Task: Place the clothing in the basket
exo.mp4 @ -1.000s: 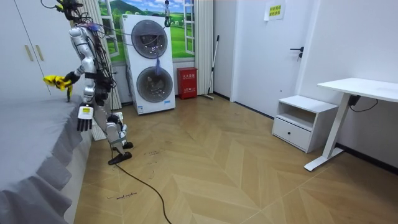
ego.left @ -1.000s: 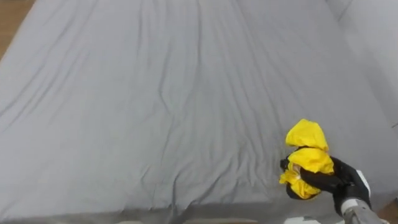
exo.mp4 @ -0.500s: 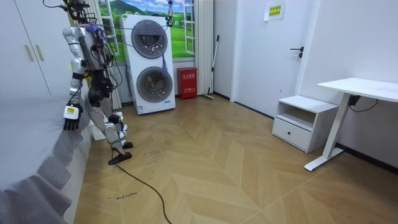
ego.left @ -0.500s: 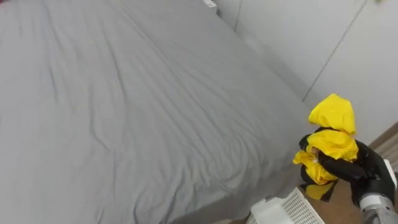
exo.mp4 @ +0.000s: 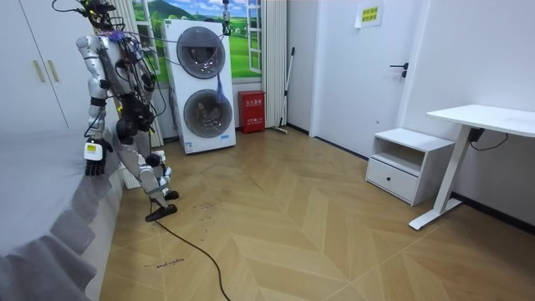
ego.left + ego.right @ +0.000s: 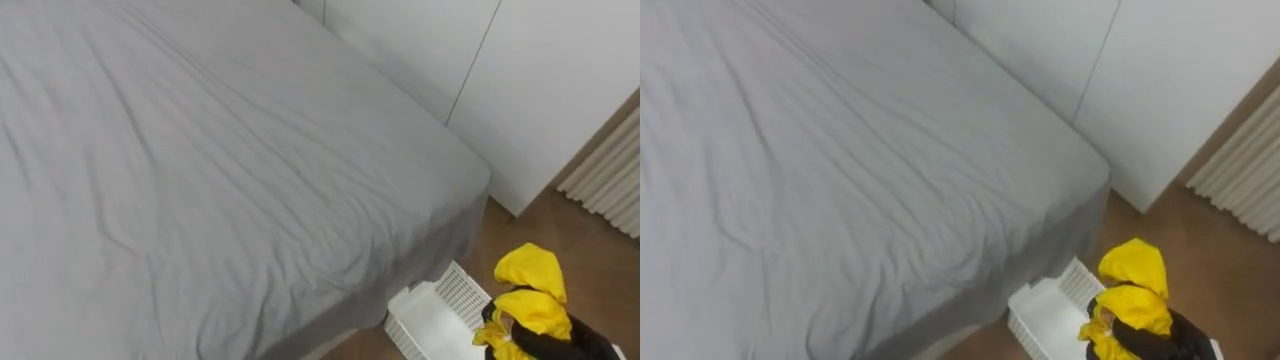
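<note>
Left eye: grey bed (image 6: 200, 170), wrinkled matte sheet. White slatted plastic basket (image 6: 432, 312) on wood floor at bed corner. Crumpled yellow garment (image 6: 528, 295) clenched in black right hand (image 6: 575, 346), at basket's right rim, not inside.
Room: left hand (image 5: 93, 157) hangs by bed edge, fingers slack, empty. Wall sign (image 5: 369, 14) print unreadable.
Right eye: same grasp, garment overlaps basket corner.

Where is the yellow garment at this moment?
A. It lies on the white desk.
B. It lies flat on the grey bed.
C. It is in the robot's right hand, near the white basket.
C: the right hand is curled round the yellow garment, off the grey bed and beside the white basket.
</note>
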Motion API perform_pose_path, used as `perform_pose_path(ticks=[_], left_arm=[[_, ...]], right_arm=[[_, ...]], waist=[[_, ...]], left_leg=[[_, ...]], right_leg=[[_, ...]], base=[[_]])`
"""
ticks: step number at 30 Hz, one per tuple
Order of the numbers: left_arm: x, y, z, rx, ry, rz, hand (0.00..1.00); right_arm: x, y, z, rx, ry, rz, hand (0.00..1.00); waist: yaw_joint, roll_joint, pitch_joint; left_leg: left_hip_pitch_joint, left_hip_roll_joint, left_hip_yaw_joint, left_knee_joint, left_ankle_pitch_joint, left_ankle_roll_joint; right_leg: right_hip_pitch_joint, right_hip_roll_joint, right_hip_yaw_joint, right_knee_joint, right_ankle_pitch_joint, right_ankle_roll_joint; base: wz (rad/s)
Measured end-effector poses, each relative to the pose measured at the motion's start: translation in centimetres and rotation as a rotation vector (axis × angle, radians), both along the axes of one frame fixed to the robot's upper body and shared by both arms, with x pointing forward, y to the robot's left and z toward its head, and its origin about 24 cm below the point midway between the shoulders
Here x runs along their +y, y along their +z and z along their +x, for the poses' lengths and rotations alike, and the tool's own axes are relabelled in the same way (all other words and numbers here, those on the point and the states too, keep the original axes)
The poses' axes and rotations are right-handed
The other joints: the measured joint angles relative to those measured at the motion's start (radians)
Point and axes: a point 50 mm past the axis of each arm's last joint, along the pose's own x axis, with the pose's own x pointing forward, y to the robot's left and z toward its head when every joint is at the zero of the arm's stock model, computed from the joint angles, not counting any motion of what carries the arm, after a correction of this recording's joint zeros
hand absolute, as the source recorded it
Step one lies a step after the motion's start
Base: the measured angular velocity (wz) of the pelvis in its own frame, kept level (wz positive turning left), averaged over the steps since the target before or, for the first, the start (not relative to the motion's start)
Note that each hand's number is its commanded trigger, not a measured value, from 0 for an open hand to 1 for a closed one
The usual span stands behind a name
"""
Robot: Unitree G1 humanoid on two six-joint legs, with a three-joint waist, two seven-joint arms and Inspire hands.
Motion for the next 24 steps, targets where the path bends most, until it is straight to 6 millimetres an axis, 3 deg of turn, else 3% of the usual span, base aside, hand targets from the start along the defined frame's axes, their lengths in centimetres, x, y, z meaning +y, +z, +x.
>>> perform_pose_path(ticks=[2,7,13,20,21,22,24], left_arm=[[-0.4,0.0,1.0,-0.014,-0.031,-0.009,0.00],[-1.0,0.1,2.6,-0.057,-0.045,-0.034,0.00],[-1.3,0.9,5.5,-0.154,-0.085,-0.042,0.00],[-1.6,1.0,5.9,-0.188,-0.064,-0.064,0.00],[-1.6,1.0,5.9,-0.189,-0.058,-0.067,0.00],[-1.6,1.0,5.9,-0.188,-0.058,-0.067,0.00],[-1.8,1.1,6.4,-0.197,-0.073,-0.067,0.00]], right_arm=[[-0.6,0.1,1.0,0.008,-0.006,-0.005,1.00],[-1.0,0.6,3.3,-0.009,-0.001,-0.020,1.00],[-1.8,1.9,5.9,-0.032,-0.021,-0.052,1.00],[-1.8,2.3,6.8,-0.047,-0.070,-0.035,1.00],[-1.8,2.3,6.9,-0.052,-0.076,-0.033,0.76],[-1.9,2.4,6.9,-0.057,-0.081,-0.032,0.00],[-2.1,2.4,6.9,-0.058,-0.106,-0.029,0.00]], waist=[[-0.003,0.028,0.0074],[0.007,0.076,0.0086],[0.034,0.103,0.0077],[0.041,0.113,0.0079],[0.041,0.113,0.0078],[0.043,0.113,0.0079],[0.064,0.112,0.0090]], left_leg=[[-0.052,-0.001,0.003,0.014,0.001,0.003],[-0.148,-0.009,0.017,0.022,0.017,0.024],[-0.272,-0.035,0.002,0.026,0.053,0.045],[-0.347,-0.051,-0.058,0.013,0.086,0.050],[-0.352,-0.052,-0.063,0.013,0.087,0.050],[-0.361,-0.052,-0.068,0.014,0.087,0.051],[-0.375,-0.053,-0.074,0.014,0.088,0.051]], right_leg=[[-0.067,-0.004,0.014,0.041,-0.003,0.006],[-0.186,-0.018,0.014,0.098,-0.005,0.009],[-0.336,-0.046,-0.007,0.164,-0.010,0.012],[-0.396,-0.071,-0.063,0.177,-0.013,0.008],[-0.399,-0.072,-0.068,0.177,-0.014,0.007],[-0.404,-0.073,-0.074,0.176,-0.014,0.007],[-0.415,-0.077,-0.084,0.175,-0.014,0.006]], base=[[-0.12],[-0.02],[0.13],[0.29],[0.23],[0.14],[0.11]])
